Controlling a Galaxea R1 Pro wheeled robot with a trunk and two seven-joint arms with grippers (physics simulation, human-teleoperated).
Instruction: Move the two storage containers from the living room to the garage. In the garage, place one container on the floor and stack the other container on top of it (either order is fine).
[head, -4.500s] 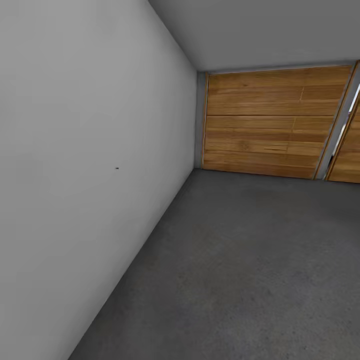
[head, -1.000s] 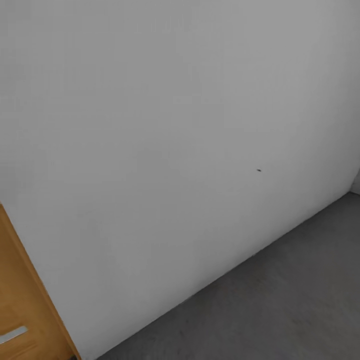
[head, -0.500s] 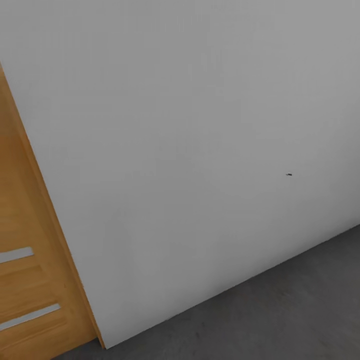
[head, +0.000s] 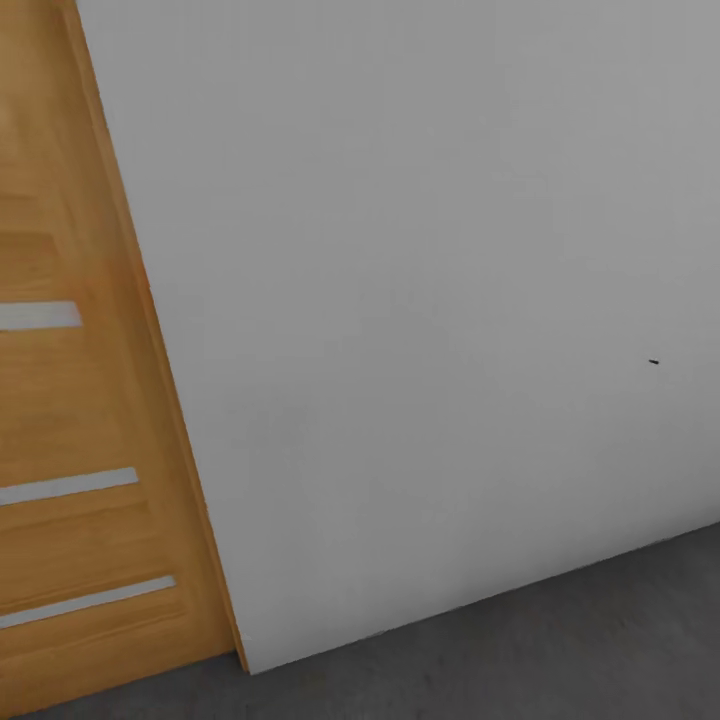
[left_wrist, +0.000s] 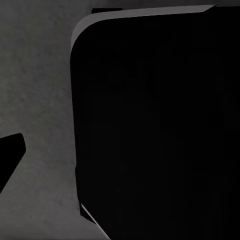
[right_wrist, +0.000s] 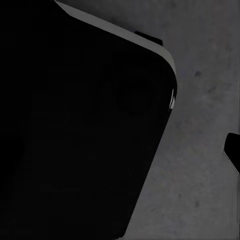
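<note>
A plain pale grey wall (head: 430, 300) is faced in the head view, with a wooden plank-panelled door (head: 70, 450) carrying pale horizontal strips at its left and a strip of dark grey concrete floor (head: 560, 640) along the bottom. By these features the garage is judged to have been reached. A tiny dark speck (head: 654, 362) is seen on the wall.

Where the two storage containers are cannot be told from these pictures; no orange-red bin is seen on the stretch of floor in sight. How much of the task is done therefore cannot be settled. It may be that containers have already been set down elsewhere in the garage, or that one is yet to be fetched from the living room. What can be said is that no stack is confirmed, and the placing of one container on the other has to be counted as unverified.

In the left wrist view a large black rounded-corner body (left_wrist: 155, 125), probably part of the robot itself, is seen over mottled concrete (left_wrist: 40, 75), with a dark tip (left_wrist: 10, 155) at the edge. A like black body (right_wrist: 80, 130) is seen in the right wrist view above the concrete (right_wrist: 200, 165). Both arms are judged to hang low, pointing down at the floor. Whether either hand is wide, narrow or holding anything cannot be told.
</note>
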